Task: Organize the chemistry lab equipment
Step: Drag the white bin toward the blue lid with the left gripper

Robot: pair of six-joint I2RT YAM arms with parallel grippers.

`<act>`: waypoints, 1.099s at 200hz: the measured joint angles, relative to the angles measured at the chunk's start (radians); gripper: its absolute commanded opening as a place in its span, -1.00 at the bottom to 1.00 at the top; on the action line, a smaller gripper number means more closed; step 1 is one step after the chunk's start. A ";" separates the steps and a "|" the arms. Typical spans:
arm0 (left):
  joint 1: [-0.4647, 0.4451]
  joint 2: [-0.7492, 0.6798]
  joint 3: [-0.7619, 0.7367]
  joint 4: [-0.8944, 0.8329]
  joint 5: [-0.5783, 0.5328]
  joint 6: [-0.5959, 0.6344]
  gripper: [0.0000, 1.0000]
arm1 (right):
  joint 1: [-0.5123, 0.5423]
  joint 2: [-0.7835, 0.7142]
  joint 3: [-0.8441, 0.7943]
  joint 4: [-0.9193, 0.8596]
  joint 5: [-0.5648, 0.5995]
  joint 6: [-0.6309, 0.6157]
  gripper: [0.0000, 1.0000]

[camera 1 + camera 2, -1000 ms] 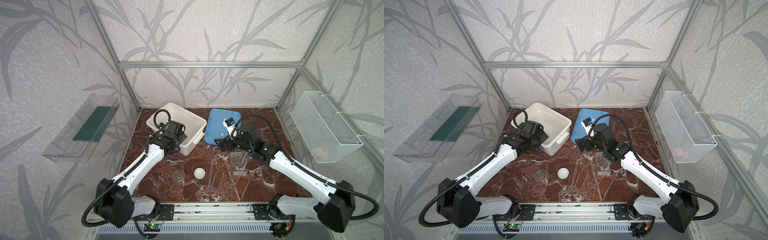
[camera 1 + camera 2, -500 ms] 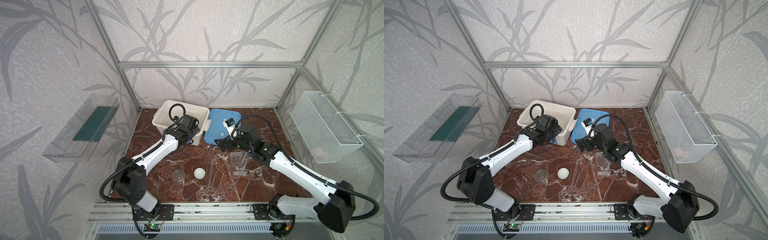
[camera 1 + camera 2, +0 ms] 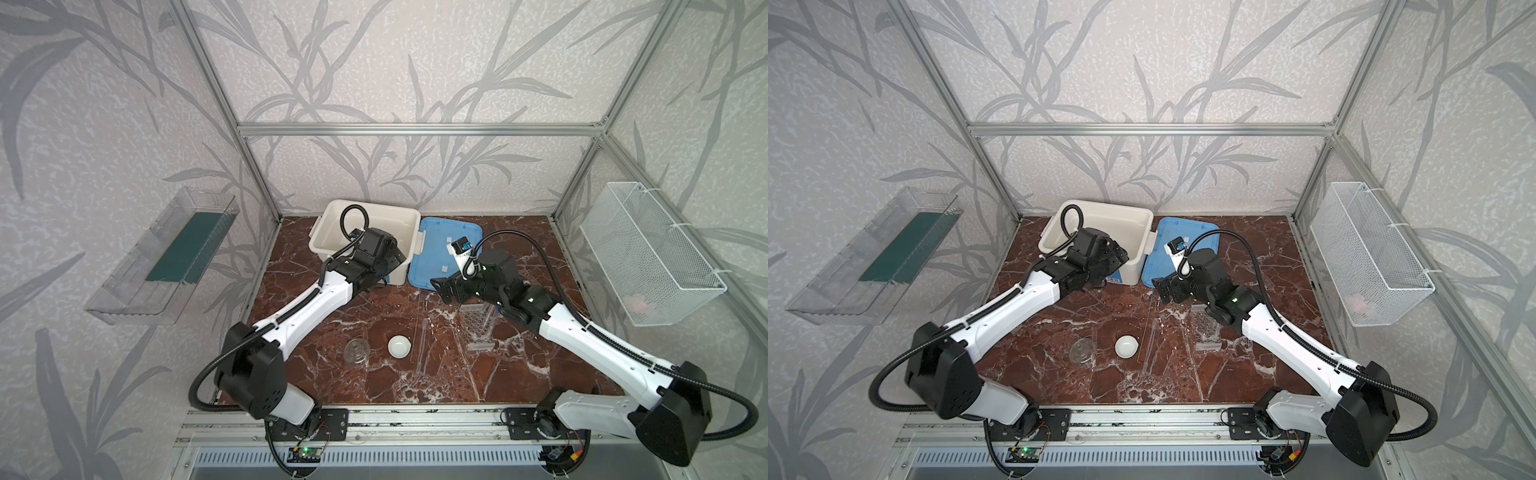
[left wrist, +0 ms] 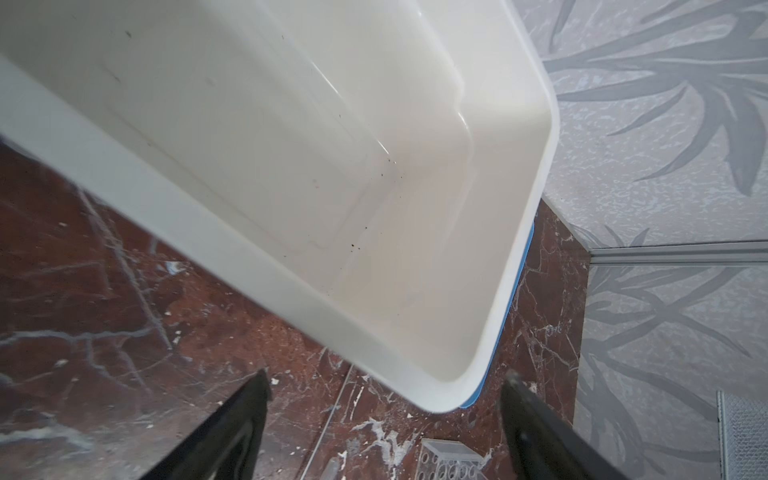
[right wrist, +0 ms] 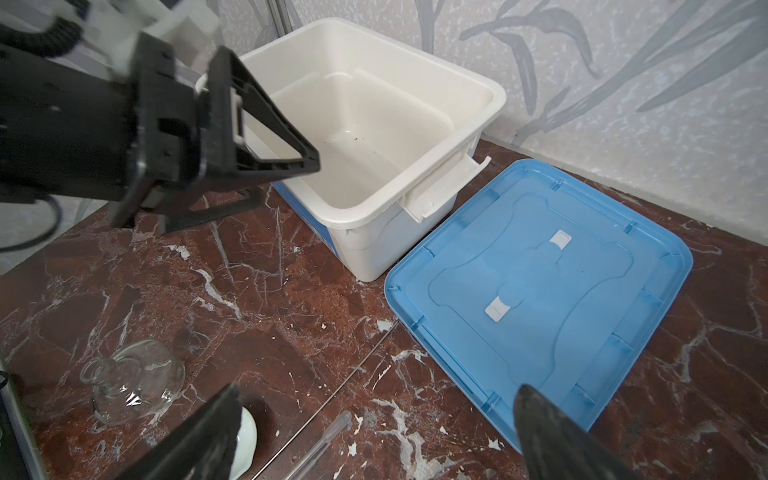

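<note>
Though lidless, white box (image 3: 374, 204) empty, blue lid (image 3: 449, 245) beside; left tool (image 4: 386, 374), right tool (image 5: 379, 390) apart

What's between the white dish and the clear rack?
A thin rod and a clear tube lie side by side between the white dish and rack; both top views show it.

Glossy plastic box (image 5: 374, 253), matt blue lid (image 5: 540, 291), clear glass flask (image 5: 133, 374), polished tabletop (image 5: 208, 291).

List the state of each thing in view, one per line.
Large white plastic box, open, empty.
Blue plastic lid, off, flat beside the box.
Small clear glass flask, free on the table.
White round dish, upright, empty.
Clear honeycomb-holed rack, on the table.
Left gripper, open, empty.
Right gripper, open, empty.
</note>
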 measured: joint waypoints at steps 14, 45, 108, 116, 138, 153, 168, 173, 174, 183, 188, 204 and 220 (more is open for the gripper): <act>0.042 -0.068 -0.019 -0.023 -0.019 -0.002 0.98 | 0.000 0.000 -0.001 0.002 -0.002 0.000 1.00; 0.148 -0.084 -0.018 -0.024 -0.029 0.007 0.98 | 0.000 0.000 -0.002 0.005 -0.003 0.000 1.00; 0.265 0.054 0.021 -0.097 -0.057 -0.026 0.37 | 0.000 -0.029 -0.023 0.005 0.004 -0.002 1.00; 0.270 0.074 0.042 -0.116 -0.067 -0.037 0.32 | 0.000 -0.030 -0.023 0.005 0.005 -0.002 1.00; 0.280 0.121 0.113 -0.171 -0.095 -0.069 0.26 | 0.000 -0.031 -0.024 0.005 0.005 -0.003 1.00; 0.283 0.148 0.152 -0.190 -0.106 -0.085 0.25 | 0.000 -0.031 -0.024 0.005 0.004 -0.003 1.00; 0.283 0.176 0.177 -0.208 -0.117 -0.097 0.13 | 0.000 -0.031 -0.024 0.005 0.005 -0.003 1.00; 0.283 0.188 0.186 -0.216 -0.123 -0.106 0.11 | 0.000 -0.031 -0.024 0.005 0.005 -0.003 1.00; 0.283 0.190 0.188 -0.218 -0.124 -0.106 0.11 | 0.000 -0.031 -0.024 0.005 0.004 -0.003 1.00; 0.285 0.216 0.211 -0.241 -0.130 -0.117 0.06 | 0.000 -0.031 -0.024 0.005 0.004 -0.003 1.00; 0.285 0.232 0.227 -0.259 -0.132 -0.123 0.04 | 0.000 -0.031 -0.024 0.005 0.005 -0.003 1.00; 0.286 0.281 0.280 -0.306 -0.133 -0.145 -0.03 | 0.000 -0.031 -0.024 0.005 0.005 -0.002 1.00; 0.286 0.301 0.305 -0.335 -0.130 -0.168 -0.18 | 0.000 -0.031 -0.024 0.005 0.005 -0.003 1.00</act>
